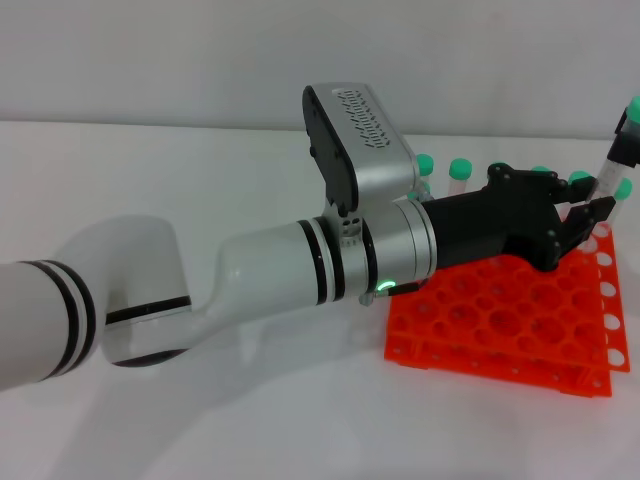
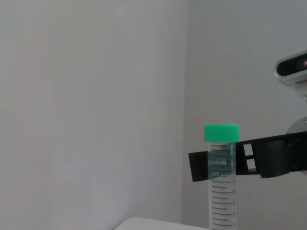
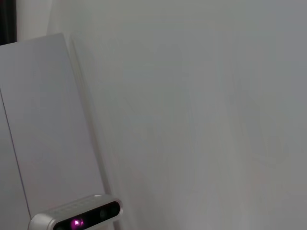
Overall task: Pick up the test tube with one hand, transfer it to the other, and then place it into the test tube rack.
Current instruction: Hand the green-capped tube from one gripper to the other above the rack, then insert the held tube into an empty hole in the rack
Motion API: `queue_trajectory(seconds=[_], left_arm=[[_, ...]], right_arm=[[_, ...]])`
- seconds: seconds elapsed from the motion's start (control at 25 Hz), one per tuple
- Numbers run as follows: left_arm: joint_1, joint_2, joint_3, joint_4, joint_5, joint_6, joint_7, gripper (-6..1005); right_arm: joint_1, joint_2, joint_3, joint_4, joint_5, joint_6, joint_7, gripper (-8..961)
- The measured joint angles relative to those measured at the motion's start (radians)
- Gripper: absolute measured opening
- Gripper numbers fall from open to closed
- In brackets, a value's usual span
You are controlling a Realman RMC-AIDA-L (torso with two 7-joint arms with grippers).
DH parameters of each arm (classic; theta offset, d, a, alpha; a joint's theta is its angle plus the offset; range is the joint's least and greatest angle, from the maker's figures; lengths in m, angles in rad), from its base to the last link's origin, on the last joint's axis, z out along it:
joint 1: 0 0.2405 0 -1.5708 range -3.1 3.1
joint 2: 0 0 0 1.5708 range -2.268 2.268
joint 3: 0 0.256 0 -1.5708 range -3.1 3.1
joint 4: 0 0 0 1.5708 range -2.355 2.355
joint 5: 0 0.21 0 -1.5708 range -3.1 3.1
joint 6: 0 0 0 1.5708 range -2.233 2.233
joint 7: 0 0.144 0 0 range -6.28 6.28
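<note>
The test tube (image 1: 612, 168), clear with a green cap, hangs tilted at the far right above the orange test tube rack (image 1: 500, 320). My right gripper (image 1: 628, 147) is closing around the tube's upper part, just below the cap; only its black fingers show at the picture's edge. In the left wrist view the right gripper (image 2: 224, 164) is closing around the tube (image 2: 221, 191) under its cap. My left gripper (image 1: 592, 228) reaches across over the rack with its prongs closed on the tube's lower end.
Several other green-capped tubes (image 1: 460, 170) stand along the rack's far row, partly behind my left arm (image 1: 300, 265). The right wrist view shows only a pale wall and the left wrist's camera housing (image 3: 76, 218).
</note>
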Motion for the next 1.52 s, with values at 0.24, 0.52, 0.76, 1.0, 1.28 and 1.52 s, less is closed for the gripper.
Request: queue_trajectory(seconds=[0.24, 0.52, 0.76, 1.0, 1.28, 1.52], left_arm=[[0.005, 0.000, 0.000, 0.002, 0.009, 0.000, 0.001, 190], [0.006, -0.001, 0.001, 0.005, 0.015, 0.001, 0.001, 190], [0.008, -0.002, 0.004, 0.004, 0.017, 0.000, 0.002, 191], [0.014, -0.003, 0.003, 0.006, 0.016, -0.013, 0.034, 191], [0.034, -0.004, -0.007, 0.007, 0.016, -0.029, 0.066, 243], [0.068, -0.005, -0.015, 0.021, 0.013, -0.022, 0.161, 467]], right_arm=[[-0.005, 0.006, 0.002, 0.000, 0.009, -0.002, -0.040, 386], [-0.008, 0.010, 0.003, 0.000, 0.012, -0.002, -0.053, 260], [-0.014, 0.013, 0.003, 0.000, 0.012, 0.001, -0.053, 259], [-0.015, 0.016, 0.002, 0.000, 0.012, 0.002, -0.053, 258], [-0.016, 0.018, 0.003, 0.000, 0.015, 0.005, -0.053, 257], [-0.016, 0.022, 0.012, 0.000, 0.024, -0.003, -0.054, 256]])
